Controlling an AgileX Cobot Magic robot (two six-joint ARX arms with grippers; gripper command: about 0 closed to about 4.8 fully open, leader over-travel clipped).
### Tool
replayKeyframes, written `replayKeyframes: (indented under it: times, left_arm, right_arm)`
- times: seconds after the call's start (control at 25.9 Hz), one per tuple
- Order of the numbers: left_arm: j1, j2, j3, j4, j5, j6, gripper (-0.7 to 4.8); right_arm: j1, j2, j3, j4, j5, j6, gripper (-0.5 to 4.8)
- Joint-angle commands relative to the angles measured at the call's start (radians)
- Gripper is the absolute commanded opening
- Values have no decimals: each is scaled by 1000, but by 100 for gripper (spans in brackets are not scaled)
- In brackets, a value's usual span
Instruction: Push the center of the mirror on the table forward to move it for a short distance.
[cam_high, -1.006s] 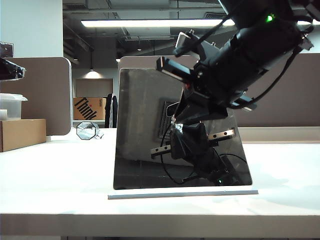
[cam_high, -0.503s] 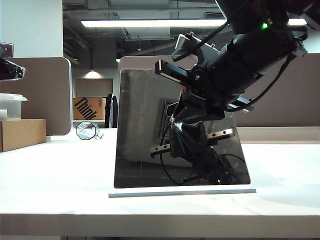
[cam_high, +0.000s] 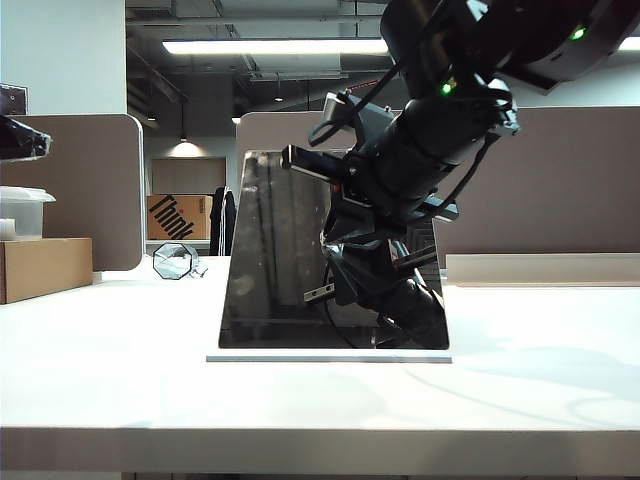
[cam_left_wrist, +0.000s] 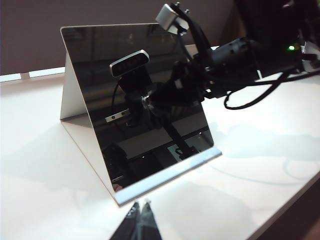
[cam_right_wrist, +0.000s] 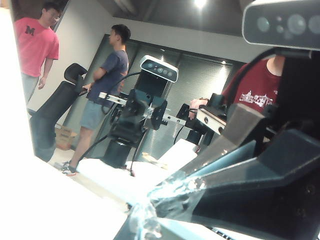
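One mirror (cam_high: 290, 250) is seen near the middle of the white table (cam_high: 120, 380), its dark panel leaning back on a thin white base plate (cam_high: 328, 358). The right gripper (cam_high: 335, 240) is pressed against the centre of the glass, its fingers drawn together with their tips at the surface. In the left wrist view, only the tips of the left gripper (cam_left_wrist: 140, 212) are shown, close together and holding nothing, well above the table in front of the mirror (cam_left_wrist: 135, 100). A small octagonal glass object (cam_high: 176, 261) is seen behind to the left, beside a cardboard box (cam_high: 40, 266)
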Motion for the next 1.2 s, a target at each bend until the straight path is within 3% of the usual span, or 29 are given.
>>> replayKeyframes:
  times: [0.04, 0.62, 1.2]
  left_arm:
    - [-1, 1, 0, 12, 0, 3, -5]
    - [-1, 1, 0, 11, 0, 3, -5]
    - [-1, 1, 0, 5, 0, 3, -5]
  right_arm:
    - [-32, 52, 51, -10, 3, -22, -7]
    - [-173, 311, 365, -66, -51, -50, -7]
    - [-287, 649, 928, -280, -74, -81, -7]
